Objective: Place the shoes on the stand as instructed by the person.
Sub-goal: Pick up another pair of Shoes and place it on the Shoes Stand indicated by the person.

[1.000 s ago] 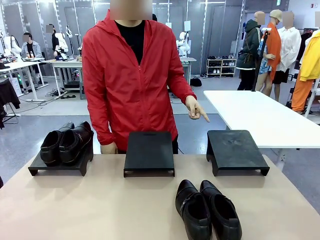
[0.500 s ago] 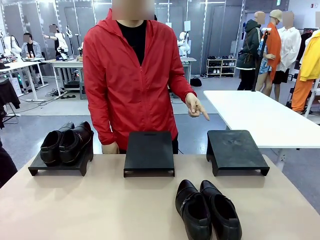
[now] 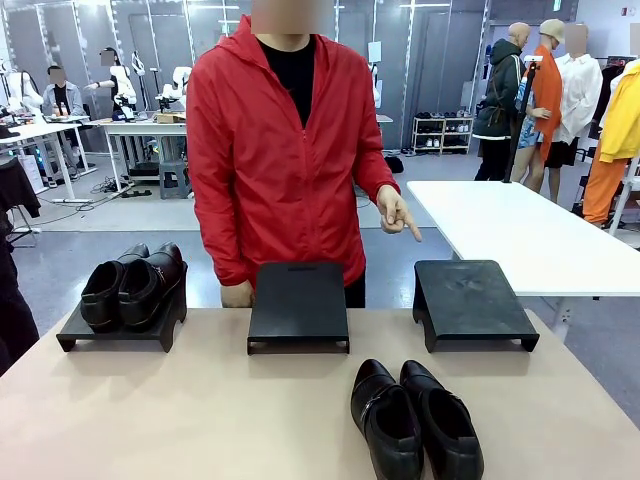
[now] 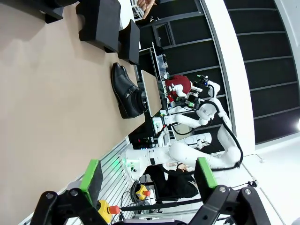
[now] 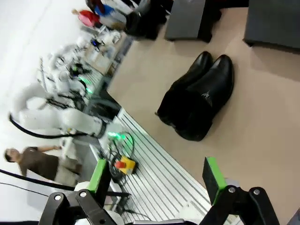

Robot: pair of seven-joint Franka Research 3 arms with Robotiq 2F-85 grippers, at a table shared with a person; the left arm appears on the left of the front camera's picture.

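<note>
The shoes (image 3: 415, 420) lie loose on the table (image 3: 150, 420), right of centre, toes toward the person (image 3: 280, 150), straight ahead of my right gripper (image 5: 155, 180), spread and empty. My left gripper (image 4: 147, 176), also spread, is farther off.

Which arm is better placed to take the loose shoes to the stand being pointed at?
Probably the right: the shoes lie right of centre, and the hand points toward the right-hand stand.
</note>
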